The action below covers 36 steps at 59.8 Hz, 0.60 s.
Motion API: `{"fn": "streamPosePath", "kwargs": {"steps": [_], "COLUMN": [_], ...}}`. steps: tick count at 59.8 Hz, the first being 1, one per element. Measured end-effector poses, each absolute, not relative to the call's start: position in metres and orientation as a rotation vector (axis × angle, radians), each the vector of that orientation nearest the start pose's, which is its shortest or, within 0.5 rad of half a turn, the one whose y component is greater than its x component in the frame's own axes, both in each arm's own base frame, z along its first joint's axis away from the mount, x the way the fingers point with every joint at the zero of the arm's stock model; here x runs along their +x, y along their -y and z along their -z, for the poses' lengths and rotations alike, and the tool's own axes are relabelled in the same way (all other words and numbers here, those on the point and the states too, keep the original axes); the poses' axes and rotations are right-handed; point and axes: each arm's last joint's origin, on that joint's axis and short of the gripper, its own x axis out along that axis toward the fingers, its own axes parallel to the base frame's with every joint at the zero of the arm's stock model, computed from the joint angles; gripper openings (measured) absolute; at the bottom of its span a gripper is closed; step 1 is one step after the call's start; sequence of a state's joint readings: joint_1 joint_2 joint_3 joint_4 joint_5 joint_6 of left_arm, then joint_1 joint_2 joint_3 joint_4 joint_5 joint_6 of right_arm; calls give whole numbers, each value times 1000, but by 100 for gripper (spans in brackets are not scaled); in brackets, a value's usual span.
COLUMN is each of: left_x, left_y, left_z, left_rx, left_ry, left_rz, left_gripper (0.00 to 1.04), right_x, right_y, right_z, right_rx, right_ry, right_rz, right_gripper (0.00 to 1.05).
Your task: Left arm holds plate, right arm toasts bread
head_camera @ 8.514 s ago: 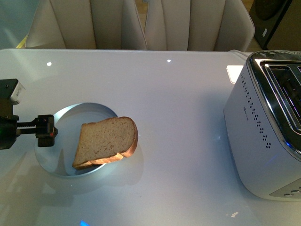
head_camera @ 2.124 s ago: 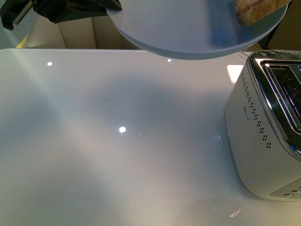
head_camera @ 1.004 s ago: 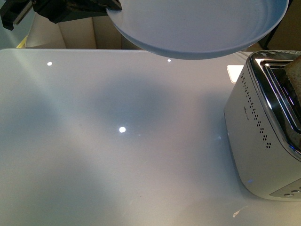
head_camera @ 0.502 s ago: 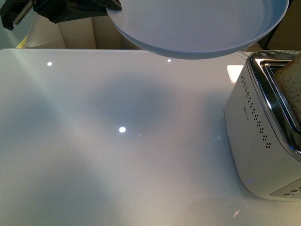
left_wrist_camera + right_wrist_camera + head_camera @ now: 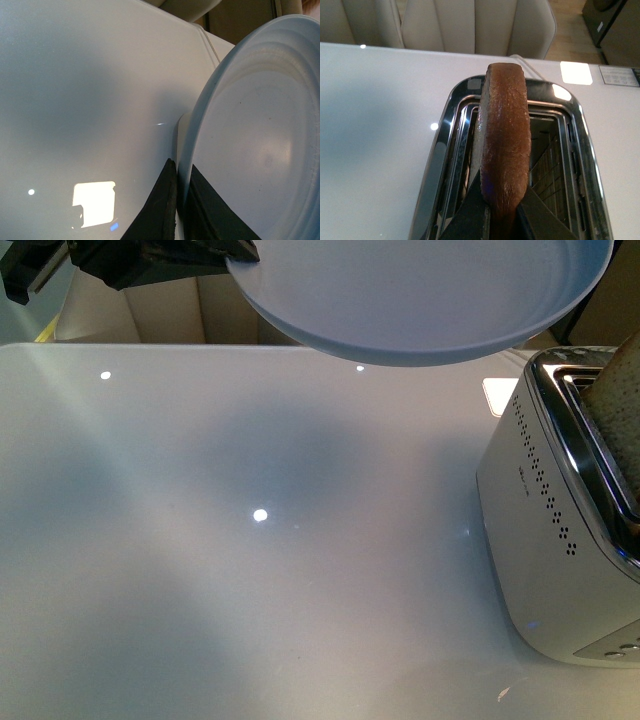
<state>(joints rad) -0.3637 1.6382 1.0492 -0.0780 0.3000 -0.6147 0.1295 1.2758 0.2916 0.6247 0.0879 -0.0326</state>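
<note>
My left gripper (image 5: 240,252) is shut on the rim of the pale blue-grey plate (image 5: 420,300) and holds it high above the table's far side; the plate is tilted and bare. In the left wrist view the black jaws (image 5: 181,172) pinch the plate's rim (image 5: 250,150). My right gripper (image 5: 501,202) is shut on the bread (image 5: 504,145), a brown-crusted slice held upright and edge-on over the silver toaster's (image 5: 437,165) left slot. In the front view the bread (image 5: 618,405) shows at the right edge above the toaster (image 5: 545,540); the right gripper is out of that view.
The white glossy table (image 5: 260,570) stretches left of the toaster. Beige chairs (image 5: 470,25) stand behind its far edge. A small white patch of light lies behind the toaster. The toaster's second slot (image 5: 547,160) is open beside the bread.
The bread has come further into view over the toaster's slot and now stands a little higher. The plate and left gripper have stayed still.
</note>
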Motion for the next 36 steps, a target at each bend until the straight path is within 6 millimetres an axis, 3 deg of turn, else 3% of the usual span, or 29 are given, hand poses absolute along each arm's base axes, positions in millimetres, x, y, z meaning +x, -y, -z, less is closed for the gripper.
{"fn": "streamPosePath", "kwargs": {"steps": [10,17,36], "left_x": [324,324,324], "left_y": [132,132,132], "left_z": [-222,-222,-222], "left_rx": [-548,-548,-548], "left_ry": [-852,-852,-852], "left_rz": [409,409,409], "left_gripper": [3,3,3], "right_x": [211,208,200], "right_y": [-31,-31,-24], "right_z": [-136,-127,-136], "right_rx": [-52,-37,-17], "right_ry": [-389,-418,-387], "right_rz": [-41,-28,21], "right_gripper": [5,30,75]}}
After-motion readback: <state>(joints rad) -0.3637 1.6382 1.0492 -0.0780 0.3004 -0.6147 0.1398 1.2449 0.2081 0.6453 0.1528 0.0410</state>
